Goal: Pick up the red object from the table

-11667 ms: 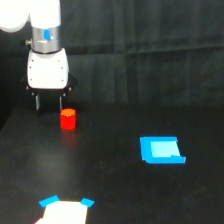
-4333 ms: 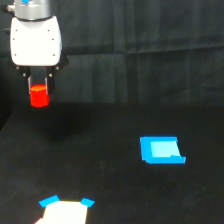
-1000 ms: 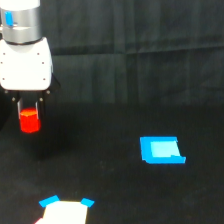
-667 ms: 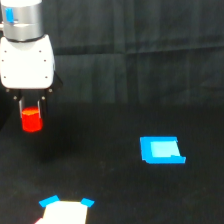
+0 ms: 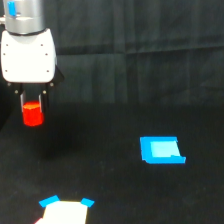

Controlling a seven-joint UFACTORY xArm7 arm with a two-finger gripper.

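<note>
The red object (image 5: 33, 114) is a small bright red-orange cylinder. It hangs between the dark fingers (image 5: 46, 101) of my gripper (image 5: 33, 111) at the exterior view's left. The gripper is shut on it and holds it above the black table (image 5: 110, 190). The white gripper body sits right above it. The top of the cylinder is partly hidden between the fingers.
A flat blue rectangle (image 5: 161, 149) with a lighter centre lies on the table at the exterior view's right. A white patch with blue corners (image 5: 65, 210) lies at the bottom edge. A black cloth backdrop (image 5: 140, 30) hangs behind the table.
Since a second ago my gripper has shifted slightly to the exterior view's right with the red object in it. Far earlier, the object stood on the table.
</note>
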